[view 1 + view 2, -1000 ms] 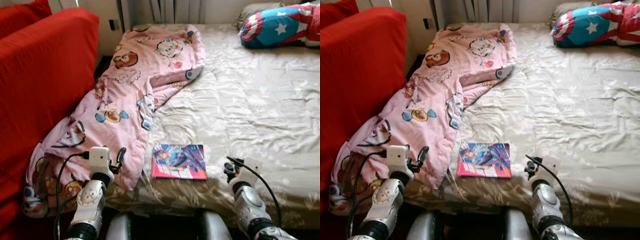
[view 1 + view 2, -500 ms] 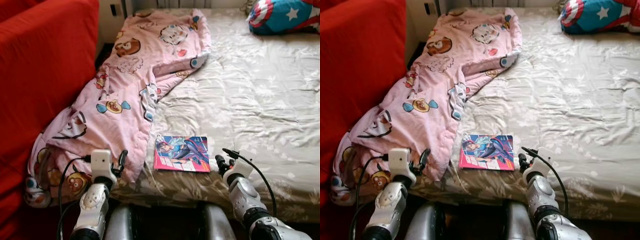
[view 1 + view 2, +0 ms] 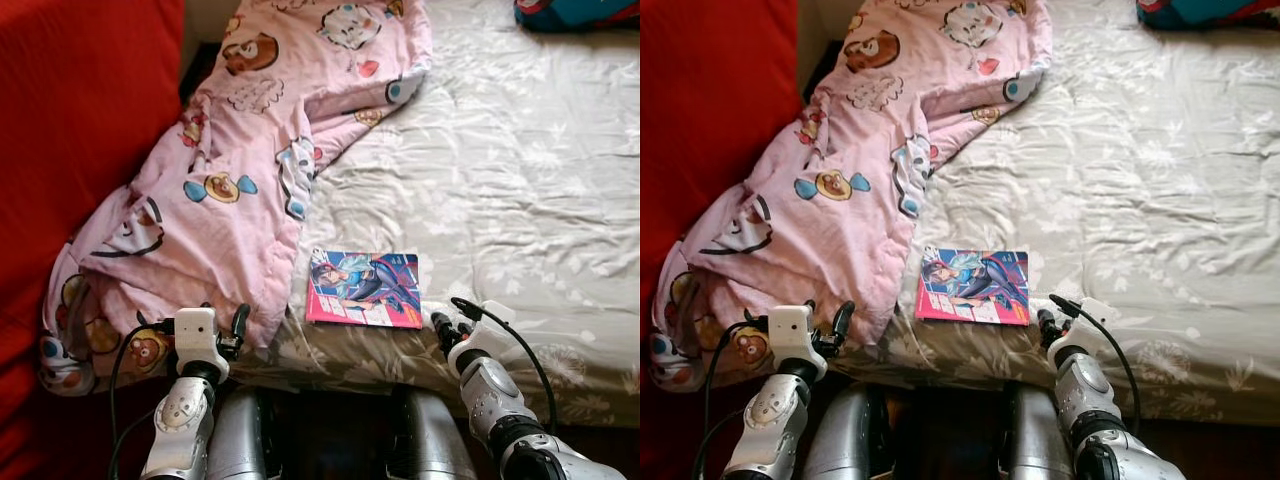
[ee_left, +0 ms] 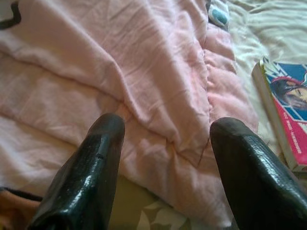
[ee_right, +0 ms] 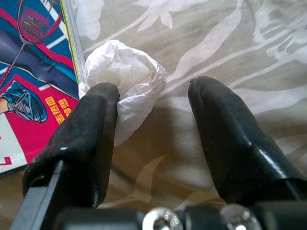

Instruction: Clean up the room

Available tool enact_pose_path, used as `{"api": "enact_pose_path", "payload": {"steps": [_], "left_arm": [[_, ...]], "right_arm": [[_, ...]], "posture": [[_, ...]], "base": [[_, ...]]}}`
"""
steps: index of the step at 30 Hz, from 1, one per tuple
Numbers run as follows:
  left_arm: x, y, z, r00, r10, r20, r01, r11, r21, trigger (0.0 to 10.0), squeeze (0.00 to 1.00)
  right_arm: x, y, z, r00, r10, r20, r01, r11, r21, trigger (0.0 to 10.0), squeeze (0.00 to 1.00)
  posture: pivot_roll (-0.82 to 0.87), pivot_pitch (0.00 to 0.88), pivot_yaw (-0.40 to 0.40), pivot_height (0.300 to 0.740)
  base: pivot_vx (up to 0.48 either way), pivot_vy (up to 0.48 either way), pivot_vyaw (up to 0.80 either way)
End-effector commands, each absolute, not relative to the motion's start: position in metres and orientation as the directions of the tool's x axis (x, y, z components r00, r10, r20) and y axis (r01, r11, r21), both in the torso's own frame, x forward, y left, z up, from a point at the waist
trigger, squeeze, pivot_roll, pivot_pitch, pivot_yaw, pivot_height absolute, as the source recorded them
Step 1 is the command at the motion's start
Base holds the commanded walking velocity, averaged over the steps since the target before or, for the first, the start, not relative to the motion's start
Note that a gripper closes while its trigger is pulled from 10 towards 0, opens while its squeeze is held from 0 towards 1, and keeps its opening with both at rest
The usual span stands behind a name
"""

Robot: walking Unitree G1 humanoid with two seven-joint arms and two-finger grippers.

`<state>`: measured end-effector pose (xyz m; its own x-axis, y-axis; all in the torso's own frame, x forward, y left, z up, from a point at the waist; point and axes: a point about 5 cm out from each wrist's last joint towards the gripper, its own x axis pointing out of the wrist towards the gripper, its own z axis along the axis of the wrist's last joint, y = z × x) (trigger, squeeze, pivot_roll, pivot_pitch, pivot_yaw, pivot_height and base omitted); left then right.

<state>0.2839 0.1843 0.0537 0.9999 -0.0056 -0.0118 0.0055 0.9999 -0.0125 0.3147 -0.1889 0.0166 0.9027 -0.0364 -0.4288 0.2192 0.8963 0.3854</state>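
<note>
Two grippers sit at your bed (image 3: 540, 190) edge, both spread. Right gripper (image 5: 153, 103) straddles crumpled white wrapper (image 5: 125, 76) touching magazine (image 3: 364, 289). Left gripper (image 4: 165, 129) hovers over pink blanket (image 3: 250, 170); magazine at its 2 o'clock.

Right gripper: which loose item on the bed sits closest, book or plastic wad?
The crumpled white plastic wad, against the right gripper's open fingers; the book lies just beyond.
</note>
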Motion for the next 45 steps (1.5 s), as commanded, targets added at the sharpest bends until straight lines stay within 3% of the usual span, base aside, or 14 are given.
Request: {"api": "enact_pose_path", "payload": {"steps": [1,6,7,8,45], "left_arm": [[0.276,0.188,0.047,0.999,0.015,-0.045,-0.016,1.0,-0.016,10.0,0.0],[0.269,0.187,0.044,0.998,0.016,-0.059,-0.017,1.0,-0.011,10.0,0.0],[0.267,0.186,0.044,0.998,0.016,-0.065,-0.017,1.0,-0.01,10.0,0.0],[0.267,0.186,0.044,0.998,0.016,-0.066,-0.017,1.0,-0.01,10.0,0.0],[0.258,0.181,0.033,0.992,0.034,-0.123,-0.036,0.999,-0.014,10.0,0.0]], "right_arm": [[0.31,-0.183,0.01,0.892,-0.007,-0.451,0.213,0.888,0.407,10.0,0.0],[0.31,-0.179,0.01,0.897,0.016,-0.442,0.19,0.888,0.419,10.0,0.0],[0.312,-0.177,0.013,0.911,0.043,-0.41,0.165,0.873,0.459,3.7,0.0],[0.312,-0.176,0.013,0.913,0.046,-0.406,0.163,0.87,0.466,0.0,0.0],[0.3,-0.192,0.005,0.915,-0.011,-0.404,0.2,0.881,0.428,0.0,0.0]], "posture": [[0.02,0.314,0.018,0.599],[0.03,0.32,0.018,0.599],[0.03,0.32,0.019,0.599],[0.03,0.321,0.019,0.599],[0.0,0.288,0.018,0.599]], "base": [[0.0,0.0,0.0],[0.0,0.0,0.0],[0.0,0.0,0.0],[0.0,0.0,0.0],[0.0,0.0,0.0]]}}
